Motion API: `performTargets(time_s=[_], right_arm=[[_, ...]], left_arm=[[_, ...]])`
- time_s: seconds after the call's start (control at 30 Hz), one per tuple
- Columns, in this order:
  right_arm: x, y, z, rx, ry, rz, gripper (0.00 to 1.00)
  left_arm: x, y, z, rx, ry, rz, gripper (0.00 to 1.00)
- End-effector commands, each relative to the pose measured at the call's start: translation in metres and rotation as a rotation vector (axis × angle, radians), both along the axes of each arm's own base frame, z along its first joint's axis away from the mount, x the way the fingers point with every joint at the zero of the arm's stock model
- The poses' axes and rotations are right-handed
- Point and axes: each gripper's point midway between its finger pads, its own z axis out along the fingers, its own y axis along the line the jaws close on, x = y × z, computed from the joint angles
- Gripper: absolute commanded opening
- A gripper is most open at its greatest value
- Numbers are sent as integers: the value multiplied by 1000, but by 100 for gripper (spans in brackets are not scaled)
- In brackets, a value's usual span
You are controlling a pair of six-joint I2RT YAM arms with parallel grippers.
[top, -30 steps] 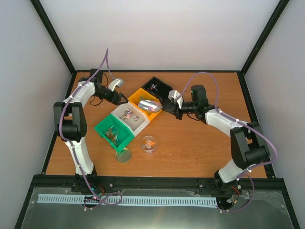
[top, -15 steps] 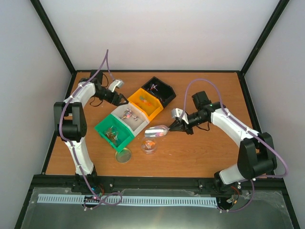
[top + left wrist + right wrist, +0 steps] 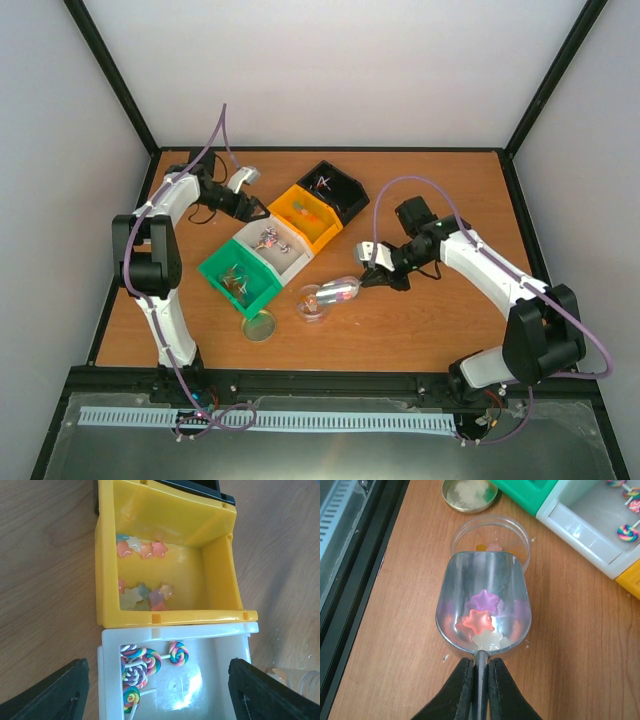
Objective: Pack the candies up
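My right claw (image 3: 480, 666) is clenched on the handle of the metal scoop (image 3: 484, 595), both fingers pinching it, bowl pointing away from me. Load is a few star candies (image 3: 481, 617), purple, red and whitish, sitting at the back of the bowl just ahead of my fingertips. In the wrist view the scoop lip overlaps the near rim of the clear jar (image 3: 462, 530); I can't tell the height above it. The jar floor shows a couple of candies already, and the gold lid (image 3: 470, 492) lies on the bench (image 3: 570, 655) just beyond the jar. I read this as the pour step. The next move needs a wrist tilt, lip down and inside the rim. The stars sit far back, so probably a steep one. My left claw (image 3: 157, 682) is released, fingers spread wide, hovering over the yellow bin (image 3: 106, 580) and the white bin (image 3: 210, 690). More stars lie in the yellow one, lollipops (image 3: 142, 662) in the white.
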Motion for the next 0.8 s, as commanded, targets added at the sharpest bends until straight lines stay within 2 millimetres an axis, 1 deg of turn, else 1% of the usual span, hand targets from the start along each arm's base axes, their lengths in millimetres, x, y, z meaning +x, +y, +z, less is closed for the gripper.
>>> performTargets(time_s=[0.0, 0.37, 0.5, 0.77], right_arm=[[3, 0, 10, -54, -56, -18, 3], [2, 4, 12, -164, -106, -17, 3], [0, 2, 14, -199, -114, -19, 3], [-5, 5, 20, -221, -134, -6, 3]], left_arm=[[3, -3, 16, -38, -34, 7, 78], [4, -4, 11, -43, -25, 6, 79], [2, -3, 9, -37, -24, 6, 79], [1, -1, 4, -27, -22, 7, 79]])
